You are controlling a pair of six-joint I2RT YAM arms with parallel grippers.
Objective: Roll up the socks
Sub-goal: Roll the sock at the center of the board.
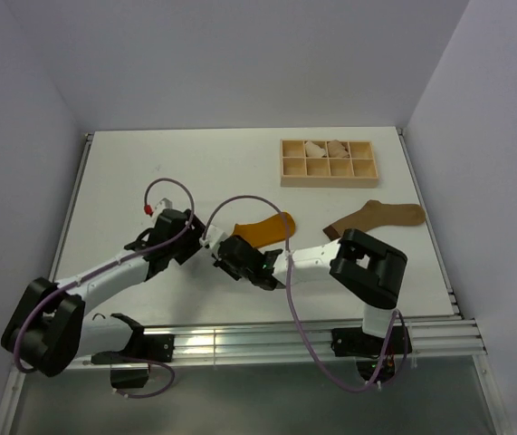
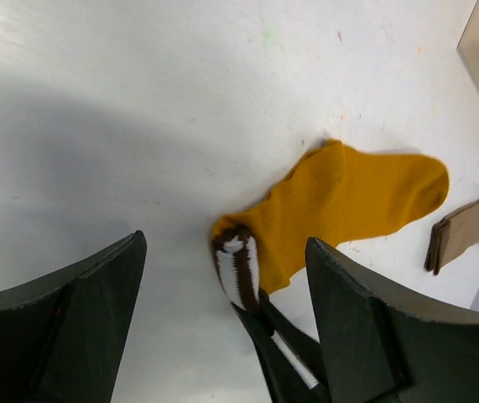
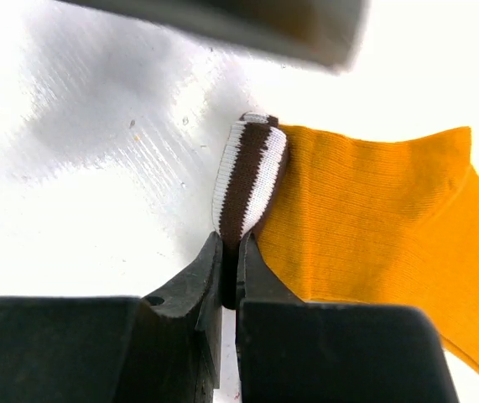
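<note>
Step in hand: starting the roll of the mustard sock [image 3: 373, 210] at its striped cuff [image 3: 247, 180].

Position: the sock lies flat on the table [image 1: 149, 172] just ahead of the arms, toe pointing away and to the right. The cuff end is nearest the bases, raised off the surface and doubled over. The tan sock [image 1: 376, 217] lies flat, well apart to the right, below the wooden tray [image 1: 329, 184].

How to do it well (judgement):
- Turn the cuff over toward the toe in short, tight turns; a slack first turn will likely loosen the whole roll.
- Keep the roll square to the sock's length, or it will cone.
- The table looks smooth, so the sock body probably needs pinning to stop it sliding.
- The 2 grippers are very close; any closing by the left one should land on fabric, clear of the right fingers.

Right gripper [image 3: 229, 256]: clenched, jaws almost together with only the doubled cuff between them. It bites the cuff's lower edge, and the stripes stand above the tips.

Left gripper [image 1: 196, 239]: spread wide, nothing between its fingers [image 2: 80, 327], which frame the cuff from either side.
</note>
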